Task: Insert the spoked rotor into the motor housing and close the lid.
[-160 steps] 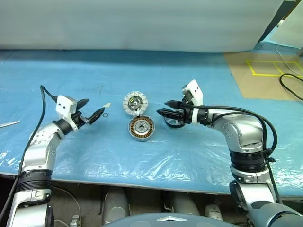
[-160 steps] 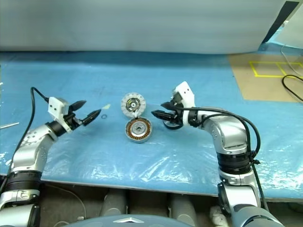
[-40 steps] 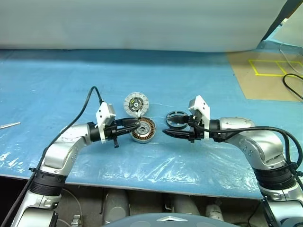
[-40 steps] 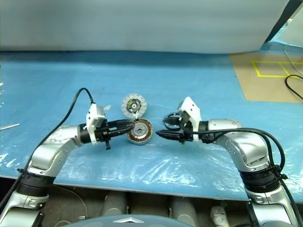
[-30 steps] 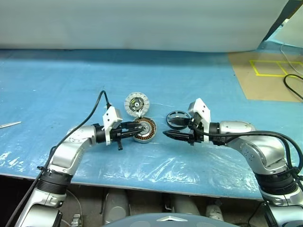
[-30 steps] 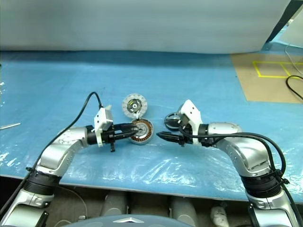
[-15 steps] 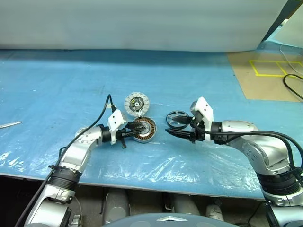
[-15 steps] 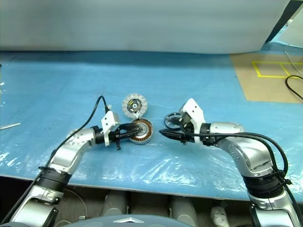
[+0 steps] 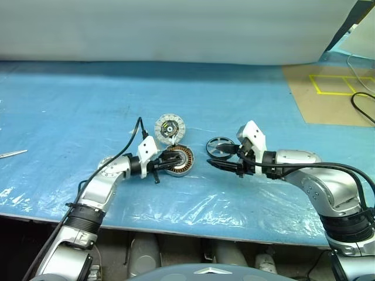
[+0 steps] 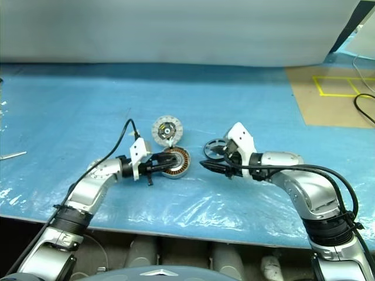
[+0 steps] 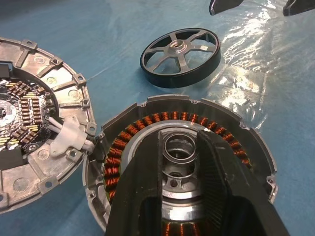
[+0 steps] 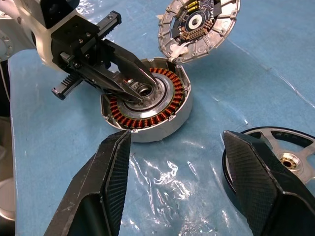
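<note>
— Where does the spoked rotor (image 9: 220,147) sit?

— Flat on the blue sheet of the bench (image 9: 70,111), apart from the motor housing (image 9: 179,160) and at about two o'clock of it, untouched.

— And the housing?

— It stands open side up, copper windings showing. The lid (image 9: 169,127) lies at about eleven o'clock of it, white-segment face up, rim touching the housing's rim.

— What is the left pincer (image 11: 181,147) doing?

— It reaches in from nine o'clock, and its two black fingers (image 12: 129,66) are closed on the silvery hub at the housing's centre, one on each side.

— The right pincer (image 9: 215,164)?

— It hangs low over the sheet at about three o'clock of the housing, just in front of the rotor, its fingers (image 12: 110,169) spread wide with nothing between them.
</note>
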